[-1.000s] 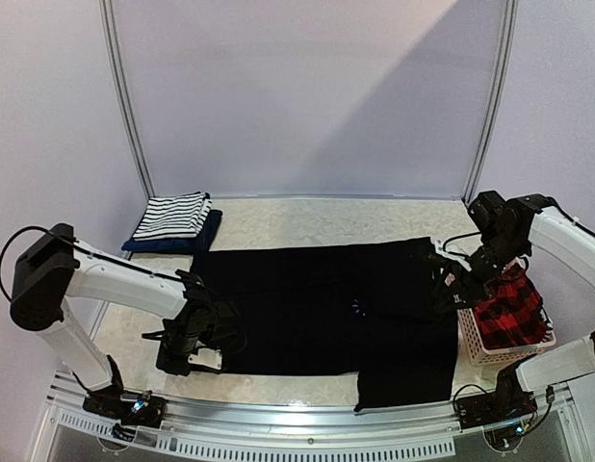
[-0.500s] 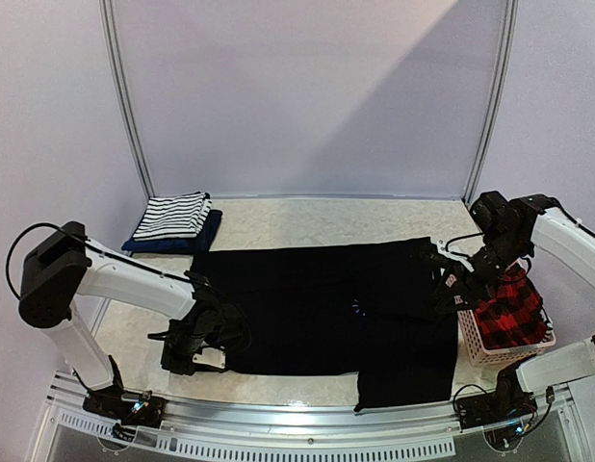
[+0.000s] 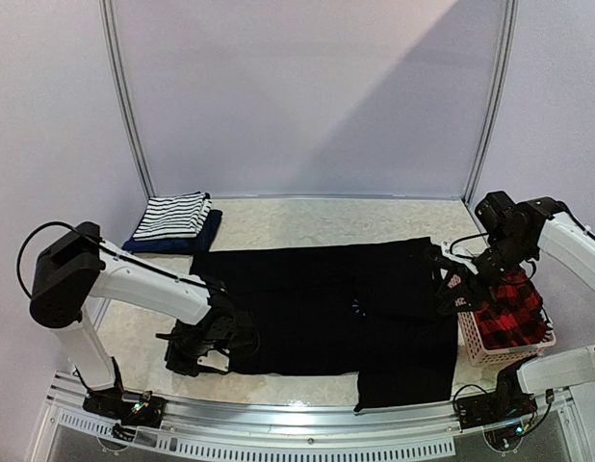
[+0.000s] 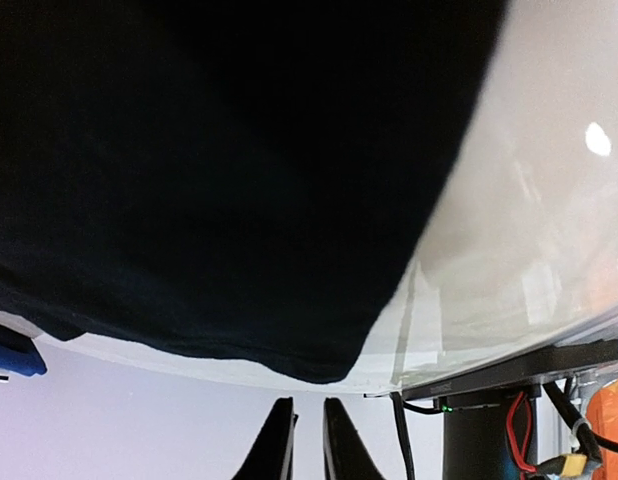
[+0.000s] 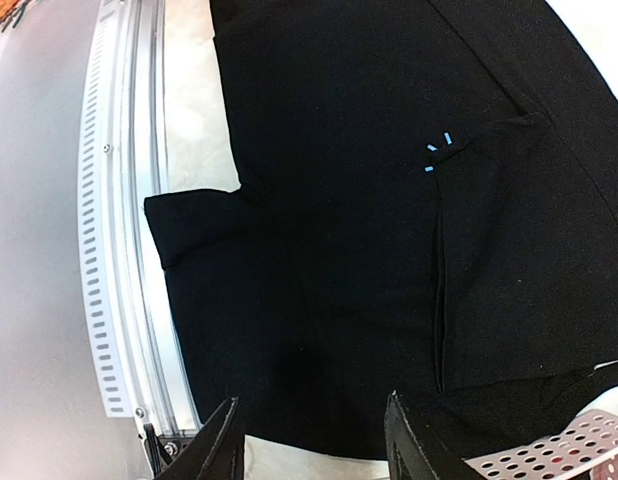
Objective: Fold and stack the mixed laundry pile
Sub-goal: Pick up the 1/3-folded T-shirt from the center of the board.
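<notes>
Top view. The black shirt (image 3: 326,308) lies spread flat across the middle of the table (image 3: 307,217), a small blue mark (image 3: 356,307) near its centre and one flap reaching the bottom edge. A striped top (image 3: 172,214) sits folded on a navy piece (image 3: 206,236) at the upper left. The plaid shirt (image 3: 509,308) lies in the pink basket (image 3: 490,351) at the right. The left gripper (image 3: 196,351) is low at the shirt's lower left corner. The right gripper (image 3: 450,289) is at the shirt's right edge, beside the basket.

Left wrist view. The shirt (image 4: 209,170) fills the upper left, with bare table (image 4: 529,230) at the right. The fingers (image 4: 277,445) at the bottom stand close together with a slim gap. The cloth's edge ends just beyond their tips. None of it is pinched.

Right wrist view. The shirt (image 5: 339,250) covers most of the frame, with the mark (image 5: 437,150) at the upper right and the basket rim (image 5: 559,450) at the lower right. The fingers (image 5: 224,445) stand wide apart above the cloth, holding nothing.
</notes>
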You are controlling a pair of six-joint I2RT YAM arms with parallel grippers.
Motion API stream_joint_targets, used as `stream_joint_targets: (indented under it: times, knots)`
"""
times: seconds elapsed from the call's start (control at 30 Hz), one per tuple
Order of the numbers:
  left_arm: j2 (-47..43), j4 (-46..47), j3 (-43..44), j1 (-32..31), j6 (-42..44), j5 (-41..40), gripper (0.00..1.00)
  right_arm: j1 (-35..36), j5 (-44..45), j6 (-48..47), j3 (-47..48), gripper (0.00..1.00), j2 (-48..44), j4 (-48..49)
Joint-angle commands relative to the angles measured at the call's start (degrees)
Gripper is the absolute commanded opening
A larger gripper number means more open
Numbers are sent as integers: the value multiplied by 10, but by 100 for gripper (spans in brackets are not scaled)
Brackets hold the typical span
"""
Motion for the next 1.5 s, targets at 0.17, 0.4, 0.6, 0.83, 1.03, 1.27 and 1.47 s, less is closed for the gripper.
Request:
stream_joint_targets:
  times: [0.17, 0.4, 0.6, 0.83, 1.03, 1.27, 1.47]
  knots:
    - [-3, 32, -6, -12, -33, -11, 20, 4, 6, -13, 1, 48, -16, -8]
    - [-107, 7, 85, 6, -103, -116, 28, 4, 2, -9, 14, 48, -2, -15]
    - [-51, -38, 262, 31, -328, -195, 33, 5, -15, 1, 41, 48, 22, -21]
    - [-234, 50, -8, 75, -796, -79, 29, 9, -11, 3, 52, 48, 29, -30]
    - [-431, 157, -201, 91, -909, -5, 31, 13, -19, 4, 52, 48, 41, -20]
    - [-425, 222, -255, 103, -895, 35, 32, 18, -31, 17, 51, 48, 54, -11]
    - [-368, 279, -274, 103, -895, 83, 31, 24, -23, 26, 53, 48, 51, -10]
